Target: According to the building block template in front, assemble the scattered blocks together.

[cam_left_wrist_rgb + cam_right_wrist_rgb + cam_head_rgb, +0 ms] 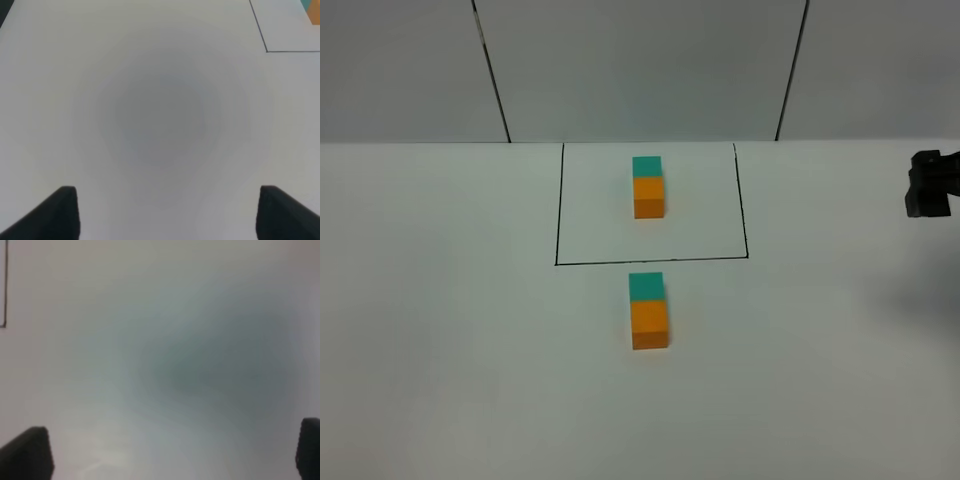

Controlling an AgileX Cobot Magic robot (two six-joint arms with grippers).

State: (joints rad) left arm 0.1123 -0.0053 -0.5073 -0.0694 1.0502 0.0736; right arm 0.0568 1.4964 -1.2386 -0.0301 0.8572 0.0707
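Over on the left of the white desk [440,330] nothing of the left arm shows from the high camera; its wrist view gives the left end effector [167,212] with both dark fingertips [60,212] spread apart over bare surface, released and gripping nothing. A corner of the black drawn outline [265,47] sits at that view's edge, with a sliver of orange and teal beside it.

Centre now: the building block template [648,187] lies inside the thin black rectangle [558,220] at the far middle of the desk, a teal cube joined to an orange one, long axis running away from the camera, teal end at the back, orange end toward us. Just outside the frame's near line sit the scattered blocks: teal cube [646,286] and orange cube [650,325], touching face to face, matte and plain, of equal size. Their long axis runs the same way, teal pointing toward the template, orange nearest us, the pair turned a hair off the template's line.

Far right, the right end effector [928,185] hangs at the edge, dark and blocky, well apart from the blocks. Its wrist view shows the fingertips [27,452] spread wide, released, with blurred empty desk between them.
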